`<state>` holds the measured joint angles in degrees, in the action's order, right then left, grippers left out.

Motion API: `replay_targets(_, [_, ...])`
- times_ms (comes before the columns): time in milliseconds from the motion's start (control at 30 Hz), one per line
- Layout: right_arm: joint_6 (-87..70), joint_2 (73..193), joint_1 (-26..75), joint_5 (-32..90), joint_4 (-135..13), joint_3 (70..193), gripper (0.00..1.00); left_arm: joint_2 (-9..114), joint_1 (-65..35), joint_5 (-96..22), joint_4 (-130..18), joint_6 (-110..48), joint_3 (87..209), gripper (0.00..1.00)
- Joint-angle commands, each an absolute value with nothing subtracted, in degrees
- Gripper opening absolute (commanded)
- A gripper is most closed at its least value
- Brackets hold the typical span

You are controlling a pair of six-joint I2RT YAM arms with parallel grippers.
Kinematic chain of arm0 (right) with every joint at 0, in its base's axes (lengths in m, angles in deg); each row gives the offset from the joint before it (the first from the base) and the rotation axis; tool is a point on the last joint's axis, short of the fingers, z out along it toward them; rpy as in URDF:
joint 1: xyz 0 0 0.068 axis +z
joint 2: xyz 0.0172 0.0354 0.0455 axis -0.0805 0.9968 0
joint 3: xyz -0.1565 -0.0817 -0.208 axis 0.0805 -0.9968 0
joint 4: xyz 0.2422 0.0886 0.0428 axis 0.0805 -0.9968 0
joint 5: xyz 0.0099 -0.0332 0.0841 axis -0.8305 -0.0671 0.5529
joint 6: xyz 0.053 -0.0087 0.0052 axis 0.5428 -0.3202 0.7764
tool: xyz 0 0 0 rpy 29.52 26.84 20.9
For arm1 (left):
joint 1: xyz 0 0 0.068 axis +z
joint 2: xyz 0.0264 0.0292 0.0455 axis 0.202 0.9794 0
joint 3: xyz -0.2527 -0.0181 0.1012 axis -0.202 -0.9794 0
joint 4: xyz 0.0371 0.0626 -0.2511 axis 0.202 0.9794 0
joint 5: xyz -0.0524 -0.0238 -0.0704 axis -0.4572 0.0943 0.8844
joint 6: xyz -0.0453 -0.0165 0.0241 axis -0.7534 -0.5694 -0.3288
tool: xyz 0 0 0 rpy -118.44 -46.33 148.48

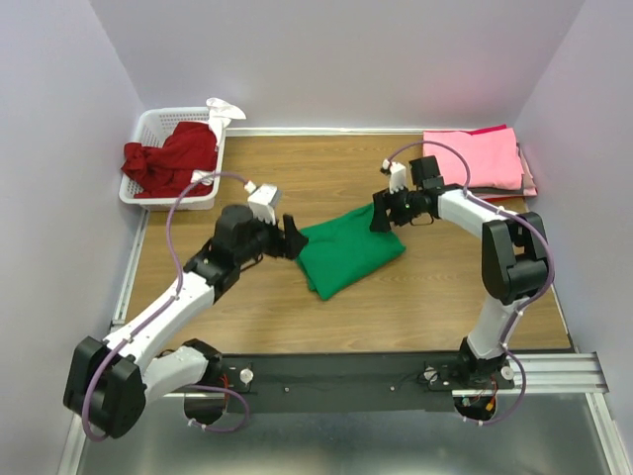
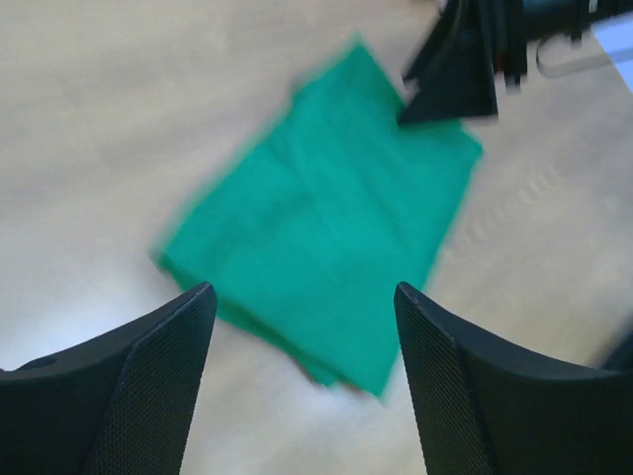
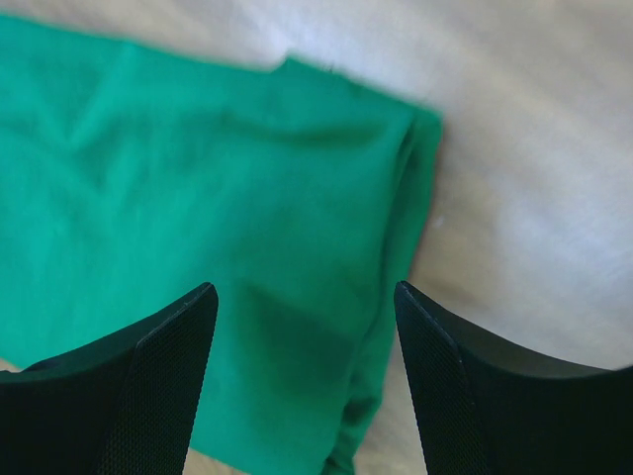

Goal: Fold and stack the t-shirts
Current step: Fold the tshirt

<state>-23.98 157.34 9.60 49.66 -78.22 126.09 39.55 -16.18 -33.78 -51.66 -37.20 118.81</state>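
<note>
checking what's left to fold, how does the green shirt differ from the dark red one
The green shirt is folded into a flat rectangle; the dark red shirt is a crumpled heap. The green shirt lies on the table, near its middle; the dark red shirt sits in the white basket at the far left corner. Both are plain cloth.

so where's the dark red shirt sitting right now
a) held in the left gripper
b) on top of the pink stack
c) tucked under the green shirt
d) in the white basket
D: the dark red t-shirt lies crumpled in the white basket at the far left corner of the table, spilling over its left edge.
</note>
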Motion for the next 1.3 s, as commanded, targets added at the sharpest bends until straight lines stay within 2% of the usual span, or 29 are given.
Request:
replay_targets(0, [-22.61, 157.27, 9.01, 52.13, -81.24, 123.64, 0.79, 35.75, -16.3, -24.66, -59.15, -54.77, 105.33, 0.79])
replay_targets(200, [-22.34, 158.24, 8.48, 50.98, -81.51, 122.5, 0.79, 29.42, -18.14, -27.82, -64.69, -66.92, 94.92, 0.79])
replay_targets(233, [-22.26, 158.41, 8.39, 51.24, -81.51, 122.32, 0.79, 28.98, -18.32, -28.08, -64.96, -67.88, 94.31, 0.75])
replay_targets(267, [-22.25, 158.94, 8.48, 51.68, -81.51, 121.89, 0.79, 28.89, -18.41, -28.35, -66.61, -68.59, 93.61, 0.67])
replay_targets(367, [-22.08, 159.64, 8.39, 52.74, -81.68, 121.79, 0.79, 30.55, -18.93, -27.39, -71.1, -70.96, 91.49, 0.61])
replay_targets(933, [-22.08, 159.74, 7.25, 54.32, -81.95, 121.71, 0.79, 49.7, -25.35, -32.57, -76.21, -71.32, 95.79, 0.57])
replay_targets(1267, [-21.99, 159.82, 7.07, 55.38, -81.95, 121.53, 0.78, 53.58, -27.63, -37.48, -72.35, -68.51, 98.69, 0.52])
